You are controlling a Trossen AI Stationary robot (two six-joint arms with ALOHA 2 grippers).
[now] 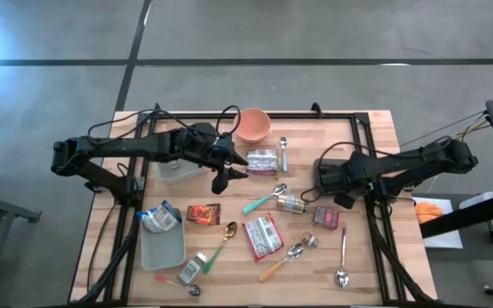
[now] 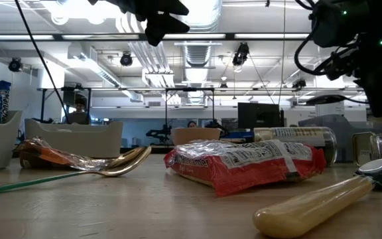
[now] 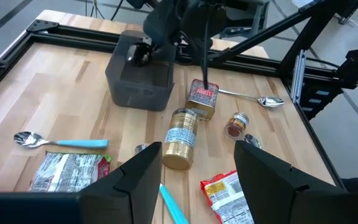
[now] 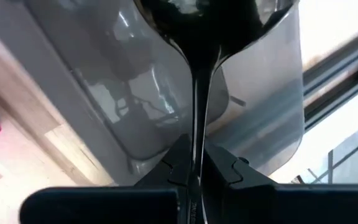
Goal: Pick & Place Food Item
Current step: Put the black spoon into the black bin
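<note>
Two arms up: left gripper (image 1: 222, 180) half-open, empty, nearest silver packet (image 1: 262, 160), just beside it; right gripper (image 1: 342, 202) shut on a spoon.

you have two red-and-silver food packets lying flat on the table: one (image 1: 262, 161) just below the pink bowl, beside a small spoon, the other (image 1: 263, 235) nearer the front edge, tilted, between the gold spoon and the orange-handled spoon.
</note>
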